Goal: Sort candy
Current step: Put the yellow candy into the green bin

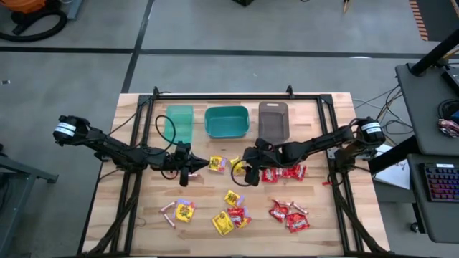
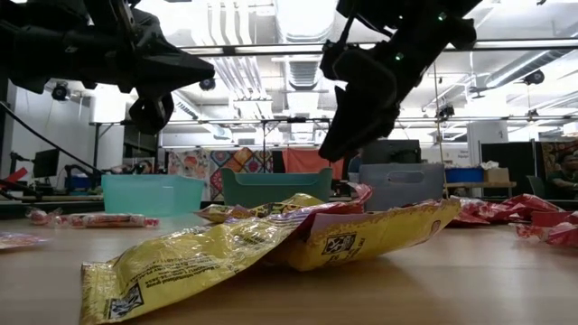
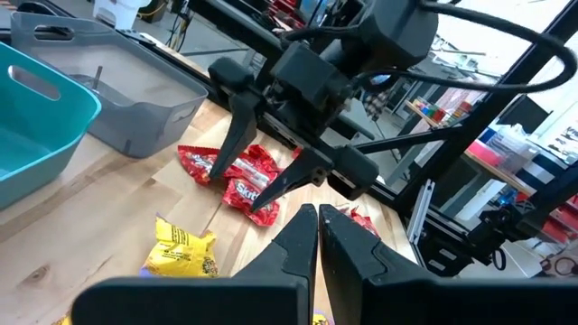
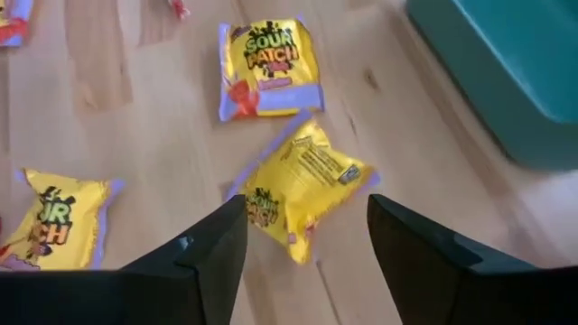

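A robotics lab or workshop: exposed ceiling ducts [image 2: 298,23] and pipes overhead, a concrete floor [image 1: 215,29], a framed wooden counter [image 1: 315,222], and at 3 o'clock a desk with a keyboard [image 1: 439,183] and cables.

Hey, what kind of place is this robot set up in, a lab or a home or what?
Most likely a robotics lab or workshop. The wooden table stands on a bare concrete floor, exposed pipes run along the ceiling, and a desk with a keyboard sits beside it.
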Controlling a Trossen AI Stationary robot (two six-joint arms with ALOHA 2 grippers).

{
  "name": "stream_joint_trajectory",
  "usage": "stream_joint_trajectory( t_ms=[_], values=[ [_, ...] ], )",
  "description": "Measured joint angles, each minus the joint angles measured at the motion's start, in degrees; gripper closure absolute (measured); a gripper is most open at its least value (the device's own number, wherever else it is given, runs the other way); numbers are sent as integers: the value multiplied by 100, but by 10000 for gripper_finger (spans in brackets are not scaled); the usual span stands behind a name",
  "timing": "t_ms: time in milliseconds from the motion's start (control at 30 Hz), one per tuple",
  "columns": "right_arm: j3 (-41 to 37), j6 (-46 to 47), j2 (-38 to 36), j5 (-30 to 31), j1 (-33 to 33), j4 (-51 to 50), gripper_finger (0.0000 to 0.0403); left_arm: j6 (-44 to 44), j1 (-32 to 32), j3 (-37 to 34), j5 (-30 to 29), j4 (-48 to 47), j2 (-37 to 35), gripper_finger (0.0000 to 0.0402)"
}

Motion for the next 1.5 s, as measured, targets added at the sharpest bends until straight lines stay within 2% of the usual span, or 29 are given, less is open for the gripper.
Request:
stream_joint_trajectory(
  t_ms=[200, 433, 667, 1267, 1500],
  values=[
    [-201, 294, 26, 7, 163, 67, 181, 122, 0, 0, -20, 16, 0, 402],
    [-237, 291, 789, 5, 163, 703, 181, 125, 0, -2, -20, 44, 2, 402],
    [-24, 561, 1283, -5, 176, 725, 181, -26, 0, -2, -4, 47, -1, 402],
    [7, 698, 1283, 455, 187, 800, 182, 433, 3, -2, 343, 36, -70, 402],
    [182, 768, 1194, 448, 196, 533, 201, 434, -2, -2, 345, 11, -68, 402]
  ],
)
